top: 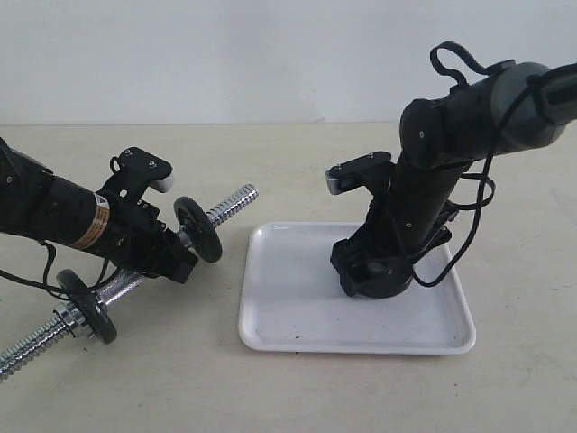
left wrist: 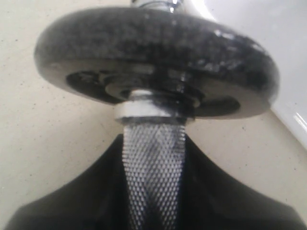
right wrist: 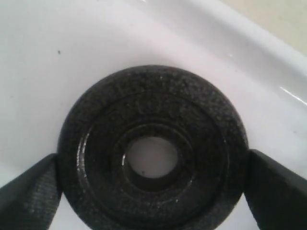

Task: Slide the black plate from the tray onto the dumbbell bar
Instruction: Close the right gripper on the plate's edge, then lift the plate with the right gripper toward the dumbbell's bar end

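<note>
Right pincer (top: 374, 275): down inside the tray (top: 288, 307), on its right-hand half. In the right wrist view its two fingers (right wrist: 29, 191) sit against opposite edges of the black plate (right wrist: 153, 110), so I read it as clamped on the plate. The plate lies flat on the tray floor, close to the rim, with white showing through its centre hole.

Left pincer (top: 176, 260): clamped on the knurled middle of the bar (left wrist: 153, 163), which it holds slanted beside the tray. The free threaded end (top: 233, 203) points up and toward the tray's far left corner.

Step in hand, as judged: lift the plate.
- Keep the squeeze across the full width of the plate so it cannot pivot.
- Raise it straight up until it is clear of the rim.
- Then tip it so the hole faces the threaded end along the bar's slant. Coarse threads will snag a skewed hole.

Around:
- One disc (top: 199, 230) sits just ahead of the left pincer and is the natural stop.
- A second disc (top: 87, 307) is near the low end, which rests on the surface (top: 523, 379).
- A cable loop hangs off the right arm over the tray edge. Watch for drag.
</note>
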Controlling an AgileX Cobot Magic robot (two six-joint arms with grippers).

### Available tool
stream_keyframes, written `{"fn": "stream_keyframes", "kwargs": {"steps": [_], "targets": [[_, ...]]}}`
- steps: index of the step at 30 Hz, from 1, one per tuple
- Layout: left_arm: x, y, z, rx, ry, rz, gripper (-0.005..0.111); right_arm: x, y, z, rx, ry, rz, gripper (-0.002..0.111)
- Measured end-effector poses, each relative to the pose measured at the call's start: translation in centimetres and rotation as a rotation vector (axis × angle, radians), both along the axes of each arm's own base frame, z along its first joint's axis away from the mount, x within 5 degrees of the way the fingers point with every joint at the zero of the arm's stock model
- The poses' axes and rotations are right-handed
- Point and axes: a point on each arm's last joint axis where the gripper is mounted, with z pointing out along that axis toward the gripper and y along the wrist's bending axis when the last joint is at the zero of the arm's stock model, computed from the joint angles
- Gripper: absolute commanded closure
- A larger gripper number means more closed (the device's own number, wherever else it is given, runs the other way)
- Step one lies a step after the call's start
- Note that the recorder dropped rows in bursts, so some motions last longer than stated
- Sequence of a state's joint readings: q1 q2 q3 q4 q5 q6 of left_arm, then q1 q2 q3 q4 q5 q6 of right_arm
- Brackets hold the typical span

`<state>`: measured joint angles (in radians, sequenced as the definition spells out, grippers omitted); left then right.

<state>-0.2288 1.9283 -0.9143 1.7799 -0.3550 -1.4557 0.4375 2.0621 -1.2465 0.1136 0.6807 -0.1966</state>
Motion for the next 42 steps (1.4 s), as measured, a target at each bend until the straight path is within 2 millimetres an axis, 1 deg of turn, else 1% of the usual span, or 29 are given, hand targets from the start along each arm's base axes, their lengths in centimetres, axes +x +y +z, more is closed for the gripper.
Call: {"fn": "stream_keyframes", "kwargs": {"steps": [1,5,9,15,19,21,22,23,24,27,28,29,32,33,42], "targets": [[0.0,0.0,0.0,0.0,0.0,0.0,0.102,0.0,0.2,0.2,0.026,-0.01,0.025,0.108],[0.0,0.0,0.0,0.0,0.0,0.0,0.102,0.0,0.9,1.2,0.133,-0.033,0.033,0.108],[0.0,0.0,0.0,-0.001,0.001,-0.001,0.102,-0.3,1.0,1.7,0.16,-0.036,0.036,0.108],[0.0,0.0,0.0,-0.004,0.002,-0.004,0.102,-1.2,1.2,2.2,0.187,0.009,0.038,0.108],[-0.1,-0.1,0.0,-0.012,0.006,-0.01,0.102,-1.4,1.5,2.5,0.279,0.041,0.048,0.108],[-0.1,-0.1,0.0,-0.013,0.007,-0.011,0.102,-1.0,0.9,3.0,0.361,0.056,0.021,0.108],[-0.1,-0.2,0.0,-0.015,0.008,-0.012,0.102,-0.6,0.3,3.2,0.399,0.054,-0.003,0.108],[-0.1,-0.2,0.0,-0.016,0.008,-0.013,0.102,-0.4,-0.2,3.3,0.415,0.052,-0.017,0.108],[-0.1,-0.2,0.0,-0.016,0.009,-0.013,0.102,0.1,-1.0,3.5,0.433,0.043,-0.032,0.108],[-0.1,-0.2,0.0,-0.018,0.009,-0.019,0.102,0.6,-2.2,3.7,0.472,0.042,-0.041,0.108],[-0.2,-0.2,0.0,-0.018,0.007,-0.027,0.102,0.7,-2.7,4.0,0.524,0.053,-0.036,0.108],[-0.2,-0.2,0.1,-0.016,0.004,-0.035,0.102,0.8,-2.8,4.2,0.56,0.058,-0.034,0.108],[-0.3,-0.4,0.1,-0.018,0.0,-0.06,0.102,1.0,-3.2,5.3,0.741,0.064,-0.012,0.108],[-0.3,-0.4,0.1,-0.016,-0.003,-0.069,0.102,1.0,-3.2,5.5,0.768,0.065,-0.008,0.108],[-0.5,-0.7,0.2,0.009,-0.057,-0.207,0.102,0.8,-3.4,6.0,0.815,0.081,0.026,0.108]]}}
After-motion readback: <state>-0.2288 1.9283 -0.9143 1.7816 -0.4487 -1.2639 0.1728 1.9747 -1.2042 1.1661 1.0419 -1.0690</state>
